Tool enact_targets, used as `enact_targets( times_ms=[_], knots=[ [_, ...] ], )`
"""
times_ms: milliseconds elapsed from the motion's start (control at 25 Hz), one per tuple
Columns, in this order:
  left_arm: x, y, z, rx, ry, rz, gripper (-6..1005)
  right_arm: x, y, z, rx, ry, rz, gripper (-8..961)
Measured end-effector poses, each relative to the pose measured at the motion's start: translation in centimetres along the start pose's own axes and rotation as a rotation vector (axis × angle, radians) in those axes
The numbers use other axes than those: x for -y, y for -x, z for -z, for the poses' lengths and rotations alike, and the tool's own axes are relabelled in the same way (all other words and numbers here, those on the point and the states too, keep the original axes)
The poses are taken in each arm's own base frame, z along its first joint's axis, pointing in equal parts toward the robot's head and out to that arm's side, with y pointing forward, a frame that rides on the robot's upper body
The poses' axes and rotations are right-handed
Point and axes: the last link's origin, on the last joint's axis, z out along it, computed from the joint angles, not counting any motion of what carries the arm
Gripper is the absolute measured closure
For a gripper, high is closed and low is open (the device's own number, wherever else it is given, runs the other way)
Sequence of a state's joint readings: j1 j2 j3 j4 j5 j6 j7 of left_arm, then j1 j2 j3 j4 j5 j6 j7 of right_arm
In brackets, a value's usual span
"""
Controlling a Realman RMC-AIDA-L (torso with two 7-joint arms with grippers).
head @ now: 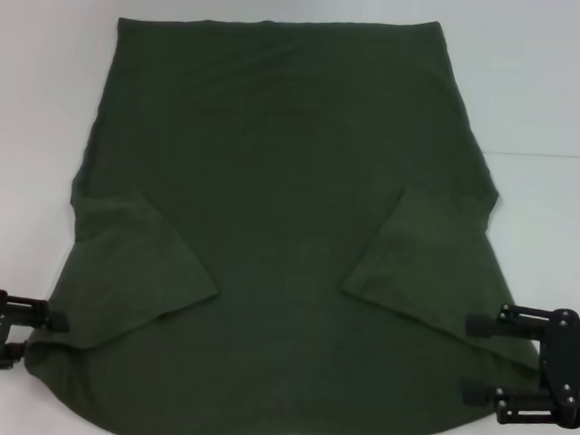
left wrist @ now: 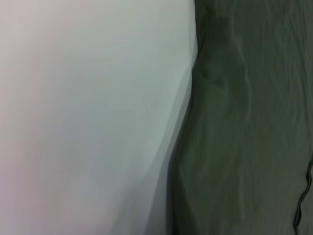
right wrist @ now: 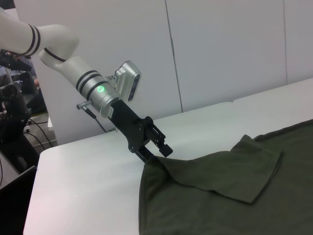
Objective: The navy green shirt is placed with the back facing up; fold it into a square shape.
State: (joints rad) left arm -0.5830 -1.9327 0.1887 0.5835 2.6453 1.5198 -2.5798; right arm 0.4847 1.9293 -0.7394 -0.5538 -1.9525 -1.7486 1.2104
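Now the navy green shirt (head: 279, 237) lies flat mid-frame on the table (head: 558, 87), long axis top to bottom; left end effector (head: 49, 318) is closing on its lower-left edge, right end effector (head: 474, 360) gapes astride its lower-right edge

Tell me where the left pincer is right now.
In the head view, the left pincer sits low on the robot's left, at the navy green shirt's side edge, beside the folded-in sleeve.
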Motion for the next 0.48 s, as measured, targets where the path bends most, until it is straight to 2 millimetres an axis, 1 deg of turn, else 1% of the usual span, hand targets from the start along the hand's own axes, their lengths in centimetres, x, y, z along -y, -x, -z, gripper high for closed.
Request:
enact_targets(
  times_ms=[360, 480],
  knots=[
    [0.16, -0.2, -0.03, -0.014, -0.011, 0.001, 700, 0.01, 0.02, -0.04, -0.002, 0.002, 0.0, 105],
    [0.22, -0.28, -0.16, -0.015, -0.025, -0.004, 716, 0.0, 0.01, -0.08, -0.002, 0.003, 0.0, 105]
  ],
)
